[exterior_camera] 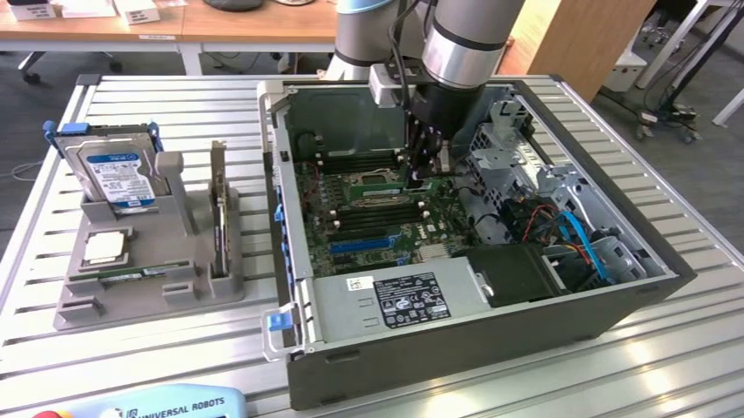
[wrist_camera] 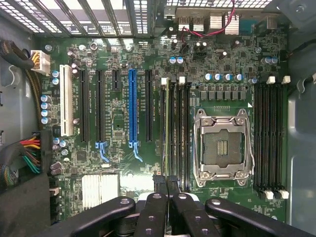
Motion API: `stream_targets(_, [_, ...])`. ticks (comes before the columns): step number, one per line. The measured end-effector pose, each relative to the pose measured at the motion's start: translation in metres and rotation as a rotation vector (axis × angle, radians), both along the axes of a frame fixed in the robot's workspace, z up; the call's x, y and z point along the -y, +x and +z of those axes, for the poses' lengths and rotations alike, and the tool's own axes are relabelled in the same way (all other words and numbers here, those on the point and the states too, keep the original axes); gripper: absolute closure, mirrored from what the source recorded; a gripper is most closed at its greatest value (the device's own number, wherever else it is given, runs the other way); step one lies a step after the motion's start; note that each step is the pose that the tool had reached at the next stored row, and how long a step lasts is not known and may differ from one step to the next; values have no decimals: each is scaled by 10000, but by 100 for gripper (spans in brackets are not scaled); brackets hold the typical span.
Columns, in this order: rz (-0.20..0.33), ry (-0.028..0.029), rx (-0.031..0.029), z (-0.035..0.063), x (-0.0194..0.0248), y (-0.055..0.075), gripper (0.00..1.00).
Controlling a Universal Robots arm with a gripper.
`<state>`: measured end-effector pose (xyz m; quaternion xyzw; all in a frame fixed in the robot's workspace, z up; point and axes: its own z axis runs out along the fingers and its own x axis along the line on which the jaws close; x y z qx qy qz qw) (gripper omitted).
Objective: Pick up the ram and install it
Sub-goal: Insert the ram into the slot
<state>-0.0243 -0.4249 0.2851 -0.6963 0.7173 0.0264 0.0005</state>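
over the memory slots of the green motherboard [exterior_camera: 384,218]: claw pressed together.
exterior view: black gripper [exterior_camera: 419,177] reaches low into the open grey metal computer case [exterior_camera: 465,348]. wrist view: long thin green ram stick [wrist_camera: 166,128] is held edge-up above the black slots just beside the silver processor socket [wrist_camera: 222,148]; closed fingertips [wrist_camera: 161,181] grip one end of it.

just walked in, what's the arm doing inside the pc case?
The arm's gripper is down inside the open computer case, over the motherboard, with its fingers shut. Their tips hold one end of the ram, which is on edge above the memory slots beside the empty processor socket.
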Motion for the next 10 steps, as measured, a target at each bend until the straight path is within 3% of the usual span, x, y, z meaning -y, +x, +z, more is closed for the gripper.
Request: stream_targets(10, [0, 0, 1, -36, 0, -2, 89])
